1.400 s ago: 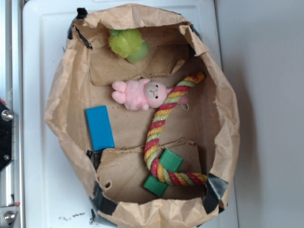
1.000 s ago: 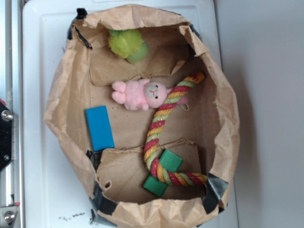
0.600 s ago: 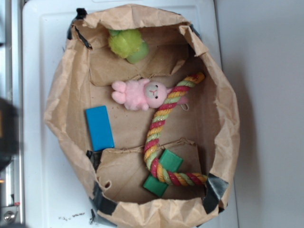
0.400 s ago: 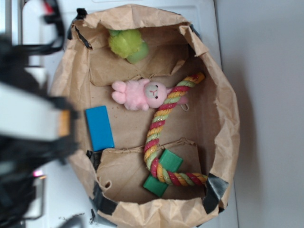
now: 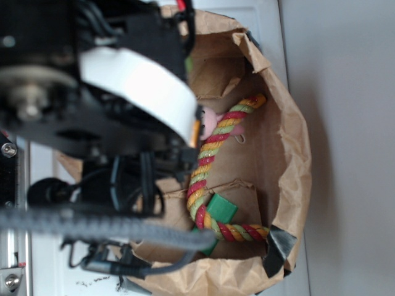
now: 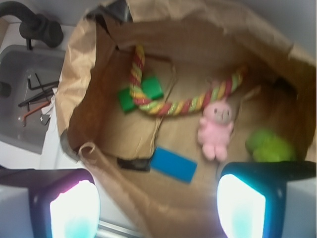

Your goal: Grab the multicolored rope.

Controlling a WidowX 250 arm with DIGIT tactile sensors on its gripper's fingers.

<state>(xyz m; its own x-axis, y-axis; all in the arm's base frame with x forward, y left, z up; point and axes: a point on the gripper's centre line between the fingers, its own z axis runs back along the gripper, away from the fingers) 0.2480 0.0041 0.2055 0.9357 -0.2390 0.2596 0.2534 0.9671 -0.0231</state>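
The multicolored rope (image 5: 207, 166) lies curved in the brown paper bag (image 5: 296, 160), running from upper right down to a bend over a green block (image 5: 221, 208). In the wrist view the rope (image 6: 178, 105) arcs across the bag floor, far ahead of my gripper (image 6: 158, 208). The gripper is open, its lit fingers (image 6: 74, 208) wide apart above the bag's near wall, holding nothing. My arm (image 5: 123, 80) hides the bag's left half in the exterior view.
A pink plush (image 6: 216, 126) lies next to the rope, a blue block (image 6: 173, 164) nearer the gripper, a fuzzy yellow-green ball (image 6: 267, 146) at right. The crumpled bag walls (image 6: 84, 89) rise all round. A grey tray with tools (image 6: 29, 94) is at left.
The arm has swung in from the left edge and now covers the bag's left half. The rope, plush and blocks have not moved.
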